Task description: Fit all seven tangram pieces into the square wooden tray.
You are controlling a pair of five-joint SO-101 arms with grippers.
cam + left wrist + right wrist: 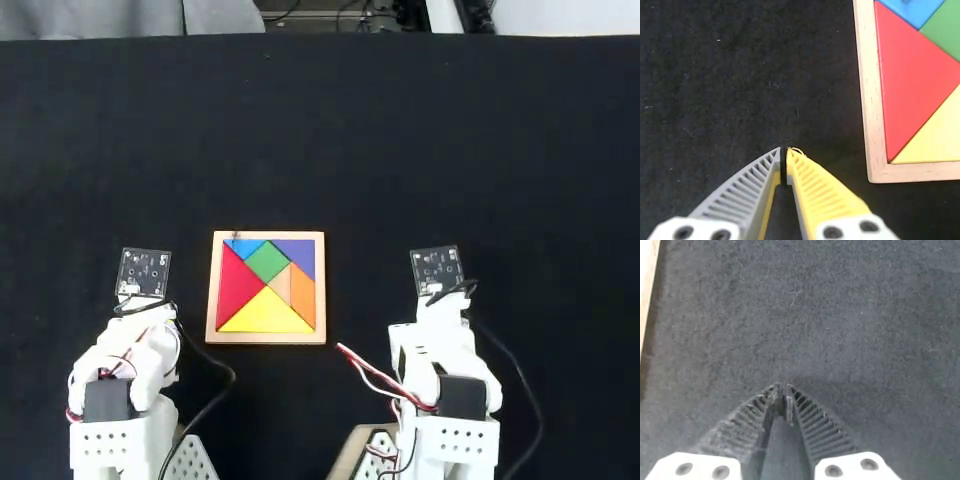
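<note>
The square wooden tray [212,290] lies on the black cloth between the two arms, and its frame [866,100] also shows in the left wrist view. Inside it lie the tangram pieces flat and close together: a red triangle [236,285], a yellow triangle [266,312], a green square [267,260], a light blue triangle [244,247], a dark blue piece [298,253], an orange piece [303,292] and a tan piece [281,289]. My left gripper [784,150] is shut and empty over the cloth beside the tray. My right gripper [781,388] is shut and empty on the tray's other side.
Black cloth [400,140] covers the whole table, bare beyond and beside the tray. Both arm bases [115,440] [450,430] stand at the near edge. A strip of the tray's frame [647,295] shows at the rim of the right wrist view.
</note>
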